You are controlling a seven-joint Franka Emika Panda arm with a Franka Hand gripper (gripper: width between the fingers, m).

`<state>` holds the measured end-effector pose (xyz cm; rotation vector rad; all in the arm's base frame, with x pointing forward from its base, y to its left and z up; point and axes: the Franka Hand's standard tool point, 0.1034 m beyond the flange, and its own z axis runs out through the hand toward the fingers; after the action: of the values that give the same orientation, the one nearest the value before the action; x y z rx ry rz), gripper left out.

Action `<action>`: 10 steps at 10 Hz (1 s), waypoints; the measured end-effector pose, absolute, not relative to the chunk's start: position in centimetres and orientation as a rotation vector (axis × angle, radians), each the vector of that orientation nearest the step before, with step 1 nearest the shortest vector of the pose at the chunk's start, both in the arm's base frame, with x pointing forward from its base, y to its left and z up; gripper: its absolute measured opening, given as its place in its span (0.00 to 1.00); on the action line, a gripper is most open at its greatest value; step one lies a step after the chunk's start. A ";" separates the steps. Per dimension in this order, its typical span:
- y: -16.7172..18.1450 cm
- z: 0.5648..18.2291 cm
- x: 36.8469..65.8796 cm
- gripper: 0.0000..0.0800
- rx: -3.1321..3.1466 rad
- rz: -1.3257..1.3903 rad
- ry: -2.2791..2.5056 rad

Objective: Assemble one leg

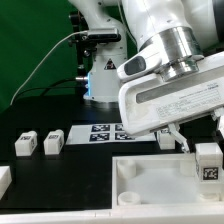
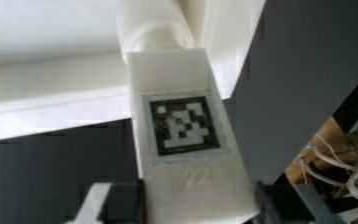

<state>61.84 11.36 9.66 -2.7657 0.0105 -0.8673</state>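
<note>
My gripper [image 1: 204, 150] is shut on the leg [image 1: 207, 162], a small white block with a black-and-white tag, and holds it upright at the exterior view's right, over the near right corner of the large white tray-like piece [image 1: 150, 170]. In the wrist view the leg [image 2: 181, 95] fills the middle, tag facing the camera, with the gripper [image 2: 185, 205] closed on its sides. Its far end meets the white tray-like piece [image 2: 51, 90]; whether it is seated in a hole is hidden.
Two loose white blocks [image 1: 24, 143] [image 1: 53, 143] stand on the black table at the exterior view's left, another [image 1: 4, 180] at the left edge, one more [image 1: 166, 140] behind the tray-like piece. The marker board [image 1: 103, 132] lies mid-table. The arm's base [image 1: 100, 75] stands behind.
</note>
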 end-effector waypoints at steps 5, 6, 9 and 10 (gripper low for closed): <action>11.6 9.3 61.6 0.80 -2.766 -0.840 0.004; 11.6 9.3 61.6 0.80 -2.766 -0.840 0.003; 11.6 9.3 61.6 0.81 -2.767 -0.839 0.003; 11.6 9.3 61.6 0.81 -2.767 -0.839 0.003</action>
<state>61.60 11.56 9.30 -2.7666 0.0035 -0.8394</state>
